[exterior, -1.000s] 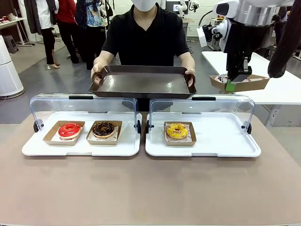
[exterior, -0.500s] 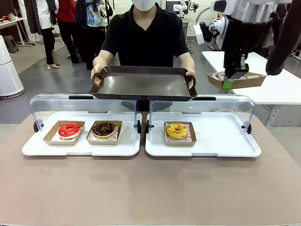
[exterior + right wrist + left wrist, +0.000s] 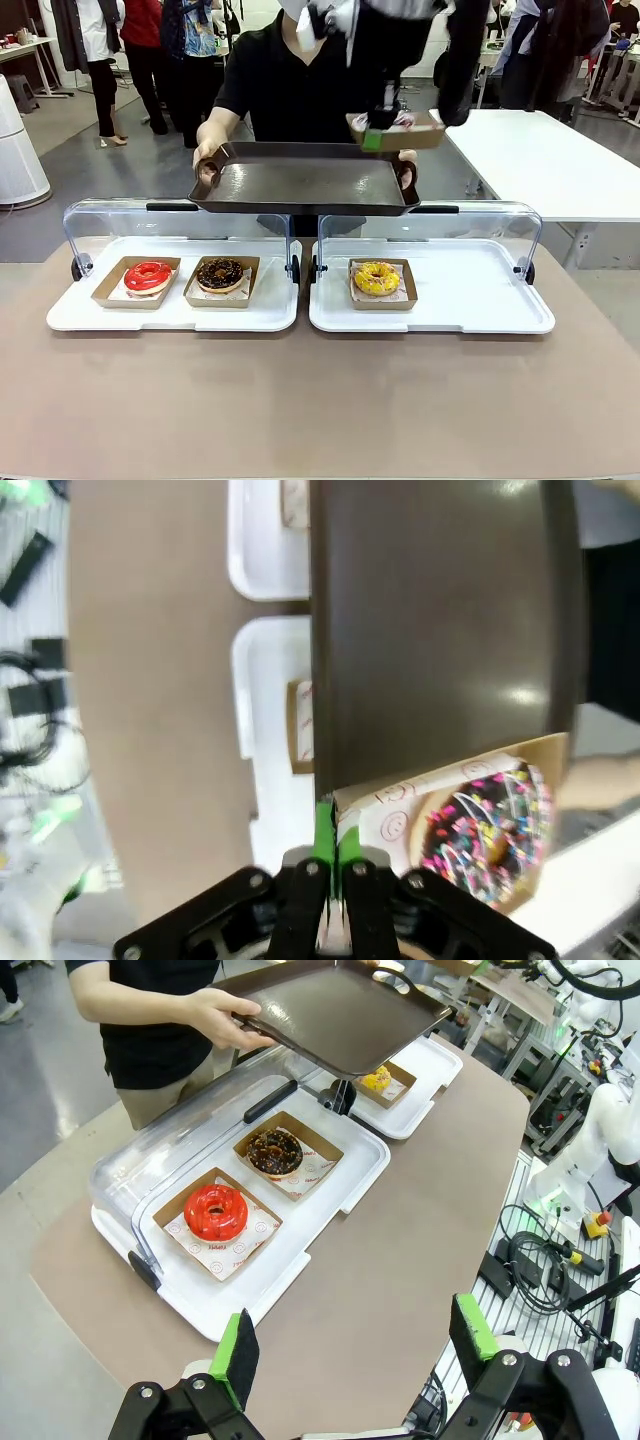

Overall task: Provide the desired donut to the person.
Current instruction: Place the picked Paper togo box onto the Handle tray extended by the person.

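The right claw point(image 3: 372, 140) is clamped on the edge of the box point(image 3: 402, 131) holding the sprinkled donut point(image 3: 488, 832). The box hangs just above the right end of the tray point(image 3: 300, 182) that the person point(image 3: 300, 85) holds out. A second ago it hung well right of the tray. The left claw point(image 3: 356, 1342) gapes wide over the desk point(image 3: 400, 1260).

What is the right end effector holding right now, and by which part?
A brown cardboard tray with a sprinkled chocolate donut, pinched at its rim.
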`<state>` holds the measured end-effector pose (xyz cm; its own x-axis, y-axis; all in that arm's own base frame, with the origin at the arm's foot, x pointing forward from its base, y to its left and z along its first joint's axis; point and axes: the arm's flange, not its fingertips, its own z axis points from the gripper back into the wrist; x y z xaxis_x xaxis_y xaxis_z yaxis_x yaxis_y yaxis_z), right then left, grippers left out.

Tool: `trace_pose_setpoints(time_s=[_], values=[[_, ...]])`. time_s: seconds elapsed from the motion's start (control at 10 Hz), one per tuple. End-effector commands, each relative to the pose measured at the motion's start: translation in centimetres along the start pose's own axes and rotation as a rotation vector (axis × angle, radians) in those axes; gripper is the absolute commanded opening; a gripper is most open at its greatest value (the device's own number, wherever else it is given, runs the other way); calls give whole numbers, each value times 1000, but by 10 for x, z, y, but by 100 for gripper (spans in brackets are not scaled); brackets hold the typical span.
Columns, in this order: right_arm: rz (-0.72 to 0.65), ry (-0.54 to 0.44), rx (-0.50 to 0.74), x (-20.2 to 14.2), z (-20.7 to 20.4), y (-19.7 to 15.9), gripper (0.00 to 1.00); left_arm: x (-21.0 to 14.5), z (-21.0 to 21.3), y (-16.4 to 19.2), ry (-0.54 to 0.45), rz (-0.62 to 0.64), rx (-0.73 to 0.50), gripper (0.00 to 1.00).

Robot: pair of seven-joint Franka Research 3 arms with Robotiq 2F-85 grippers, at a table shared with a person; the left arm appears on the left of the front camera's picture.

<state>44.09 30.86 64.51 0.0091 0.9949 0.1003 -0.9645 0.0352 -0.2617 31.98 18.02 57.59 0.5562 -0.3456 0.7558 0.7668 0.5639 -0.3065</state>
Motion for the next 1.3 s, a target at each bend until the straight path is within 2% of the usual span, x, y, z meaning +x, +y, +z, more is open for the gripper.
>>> trace_pose_setpoints(time_s=[0.0,0.3,0.9,1.0,1.1,1.2], values=[[-29,-12,3,9,-33,-18,2,-1,1,0,-22,-14,-8,100],[-9,-71,20,8,-86,-26,2,-1,1,0,-22,-14,-8,100],[-6,-105,30,7,-109,-30,2,-1,1,0,-22,-14,-8,100],[8,-119,38,8,-108,-28,9,-1,1,0,-22,-14,-8,100],[14,-121,35,8,-107,-27,22,-1,1,0,-22,-14,-8,100],[15,-123,32,9,-105,-28,22,-1,1,0,-22,-14,-8,100]])
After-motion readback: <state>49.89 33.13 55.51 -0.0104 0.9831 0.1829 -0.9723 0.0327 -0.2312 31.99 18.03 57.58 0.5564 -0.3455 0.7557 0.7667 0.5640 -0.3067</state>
